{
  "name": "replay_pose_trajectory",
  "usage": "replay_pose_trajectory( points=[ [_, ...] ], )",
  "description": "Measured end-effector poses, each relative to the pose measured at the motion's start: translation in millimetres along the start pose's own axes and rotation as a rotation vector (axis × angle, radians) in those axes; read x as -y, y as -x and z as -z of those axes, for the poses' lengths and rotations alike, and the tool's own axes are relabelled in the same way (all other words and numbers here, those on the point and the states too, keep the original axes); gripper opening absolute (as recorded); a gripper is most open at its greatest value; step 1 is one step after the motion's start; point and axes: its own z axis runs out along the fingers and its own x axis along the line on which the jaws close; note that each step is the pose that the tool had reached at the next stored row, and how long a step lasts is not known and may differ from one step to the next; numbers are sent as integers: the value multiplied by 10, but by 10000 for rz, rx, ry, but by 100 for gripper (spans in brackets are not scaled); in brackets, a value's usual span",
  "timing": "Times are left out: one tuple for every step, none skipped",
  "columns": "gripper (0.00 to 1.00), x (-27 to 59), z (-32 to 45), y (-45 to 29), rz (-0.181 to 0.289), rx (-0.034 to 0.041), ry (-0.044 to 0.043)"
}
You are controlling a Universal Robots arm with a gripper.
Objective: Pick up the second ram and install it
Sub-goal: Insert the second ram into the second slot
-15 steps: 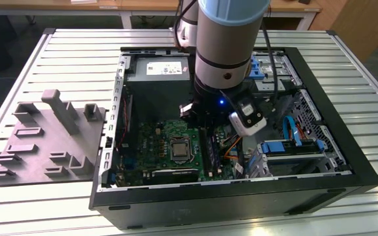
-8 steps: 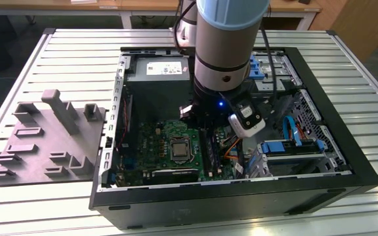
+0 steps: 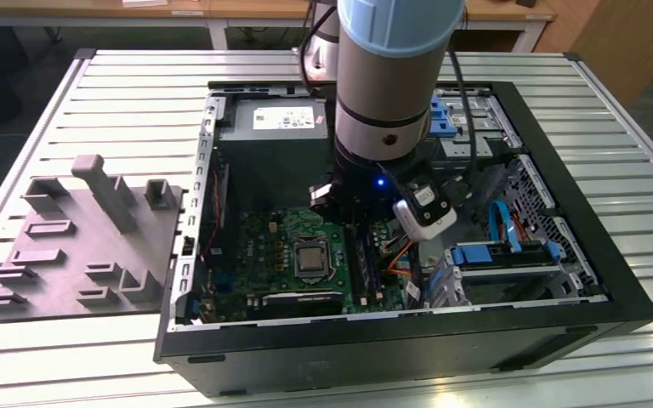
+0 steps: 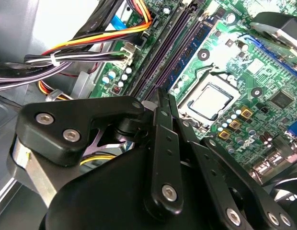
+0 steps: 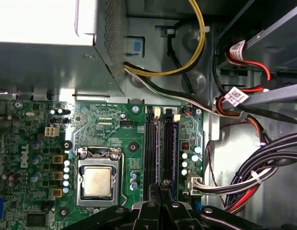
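My gripper point(image 3: 347, 219) hangs inside the open computer case, low over the green motherboard point(image 3: 275, 242). In both wrist views its black fingertips point(image 4: 163, 98) point(image 5: 161, 186) are pressed together with nothing between them, just above the long black slot strips point(image 4: 160, 60) point(image 5: 150, 153). A dark-blue ram stick point(image 4: 189, 52) point(image 5: 174, 143) stands seated in one slot beside them. I cannot tell whether this is the second ram. The bare processor point(image 4: 211, 100) point(image 5: 97, 182) lies on the far side of the slots from the cables.
Cable bundles point(image 4: 67, 60) point(image 5: 263, 163) run close to the slots. The grey power supply point(image 3: 269, 127) fills the case's far end, and blue drive brackets point(image 3: 508, 253) sit at the exterior view's right. A grey fixture block point(image 3: 77, 246) lies on the slatted table left of the case.
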Motion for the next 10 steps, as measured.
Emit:
replay_pose_trajectory(
  points=[
    [11,0,-6,0,1,1,2],
    [11,1,-11,0,1,1,1],
    [11,1,-14,-1,2,2,-1],
    [11,2,-15,-1,2,1,-3],
    [11,2,-15,-1,1,1,-4],
    [11,1,-16,-1,1,1,-3],
    [11,2,-19,-2,1,2,-1],
    [11,2,-22,-4,1,4,1],
    [11,2,-24,-6,1,6,1],
    [11,2,-26,-7,2,8,0]
  ],
)
